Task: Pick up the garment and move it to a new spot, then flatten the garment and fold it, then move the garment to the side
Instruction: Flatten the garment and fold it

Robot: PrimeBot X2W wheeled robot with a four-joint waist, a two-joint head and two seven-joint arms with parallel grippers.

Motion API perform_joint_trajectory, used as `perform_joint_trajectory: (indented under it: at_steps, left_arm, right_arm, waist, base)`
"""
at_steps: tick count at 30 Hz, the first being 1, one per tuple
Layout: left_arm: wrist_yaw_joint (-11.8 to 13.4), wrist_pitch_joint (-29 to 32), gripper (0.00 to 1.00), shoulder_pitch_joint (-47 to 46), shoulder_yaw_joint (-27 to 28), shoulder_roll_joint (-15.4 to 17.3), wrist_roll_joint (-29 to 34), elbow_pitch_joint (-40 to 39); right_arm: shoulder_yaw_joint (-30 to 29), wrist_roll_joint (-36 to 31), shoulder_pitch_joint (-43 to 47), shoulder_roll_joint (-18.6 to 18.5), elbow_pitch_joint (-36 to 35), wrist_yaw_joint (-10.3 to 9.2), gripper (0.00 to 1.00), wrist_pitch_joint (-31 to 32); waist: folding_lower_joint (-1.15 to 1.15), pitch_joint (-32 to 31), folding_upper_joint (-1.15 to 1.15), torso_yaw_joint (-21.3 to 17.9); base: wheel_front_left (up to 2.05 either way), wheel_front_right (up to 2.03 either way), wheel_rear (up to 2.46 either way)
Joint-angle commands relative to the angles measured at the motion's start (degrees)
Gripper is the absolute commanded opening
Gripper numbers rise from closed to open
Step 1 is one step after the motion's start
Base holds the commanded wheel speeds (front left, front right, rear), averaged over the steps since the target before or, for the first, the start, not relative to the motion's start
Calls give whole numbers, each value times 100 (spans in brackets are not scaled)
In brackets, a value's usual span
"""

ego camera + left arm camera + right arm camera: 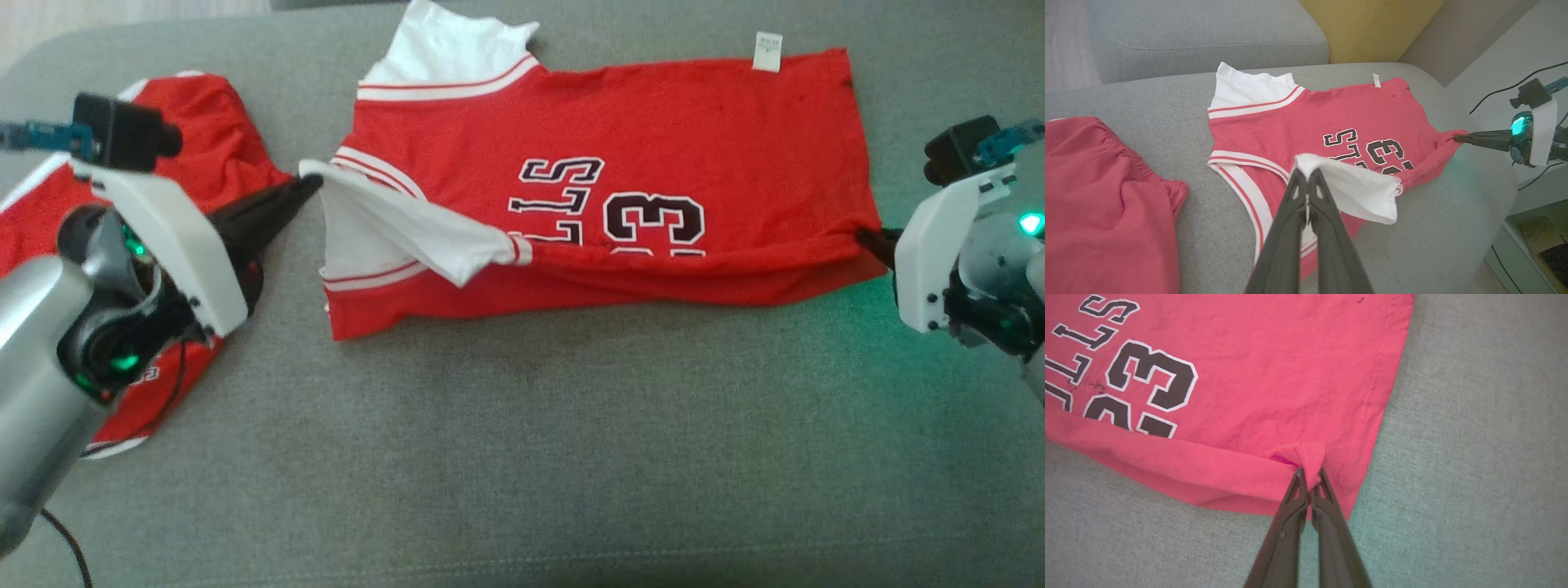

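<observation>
The garment [653, 147] is a red jersey with white sleeves and black lettering, lying across the grey sofa seat [522, 457] with its near long edge lifted and partly turned over. My left gripper [314, 181] is shut on the tip of the white sleeve [1355, 183], holding it raised above the fabric; the same gripper [1306, 171] pinches that sleeve's corner. My right gripper [867, 238] is shut on the red hem corner [1312, 455] at the jersey's right end. In the left wrist view the right gripper [1457, 138] pulls that corner taut.
Another red garment [204, 155] lies bunched at the seat's left under my left arm. A grey back cushion [1208, 36] and a yellow cushion [1372, 24] stand behind. The sofa edge drops off at the right, near cables and a low shelf [1535, 228].
</observation>
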Motion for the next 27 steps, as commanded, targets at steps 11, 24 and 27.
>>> perform_joint_trajectory:
  at_steps: [11, 24, 27]
  left_arm:
    - [-35, 16, 0, -1007, -33, -296, 427, 772]
    - [496, -1472, 100, -1276, 467, -934, 653, 2095]
    - [645, -2095, 100, -1037, 764, -1109, 481, 2206]
  right_arm:
    - [152, -235, -617, 253, 355, -5, 86, -674]
    - [-367, -772, -837, 710, 1370, -5, 100, -2655]
    - [-759, -777, -696, 899, 1558, -5, 100, -3421]
  waist:
    - [0, 469, 0, -123]
    - [0, 395, 0, -124]
    - [0, 218, 0, -100]
  base:
    - [0, 0, 0]
    - [0, 0, 0]
    - [0, 0, 0]
